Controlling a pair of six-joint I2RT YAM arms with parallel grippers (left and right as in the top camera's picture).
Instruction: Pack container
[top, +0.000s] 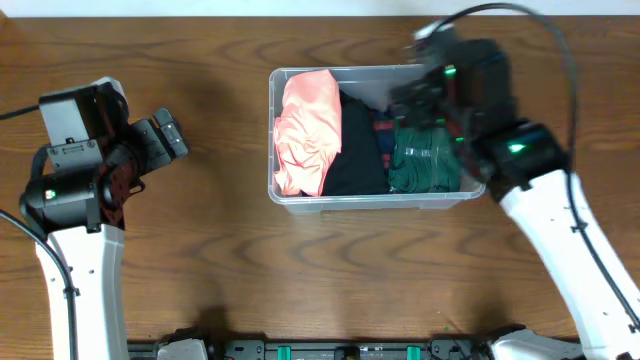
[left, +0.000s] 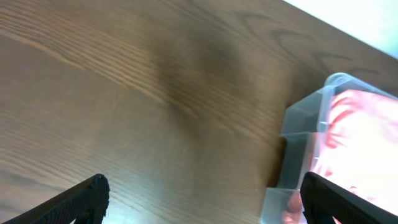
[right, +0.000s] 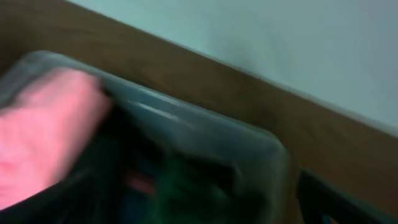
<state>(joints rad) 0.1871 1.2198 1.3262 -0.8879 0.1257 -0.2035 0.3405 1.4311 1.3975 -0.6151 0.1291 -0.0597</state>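
Note:
The clear plastic container (top: 280, 195) stands on the wooden table at centre. It holds a salmon-pink garment (top: 308, 130) at its left, a black garment (top: 355, 150) in the middle and a dark green garment (top: 425, 160) at its right. My right gripper (top: 432, 95) hovers over the container's back right corner. In the blurred right wrist view its fingers (right: 193, 208) are spread wide, well above the container's rim (right: 186, 118). My left gripper (top: 172, 135) is open and empty, well left of the container (left: 298, 143).
A dark plaid piece (top: 381, 128) shows between the black and green garments. Bare wooden table (top: 200, 250) surrounds the container. The table's far edge (right: 249, 74) lies close behind the container, with a pale wall beyond.

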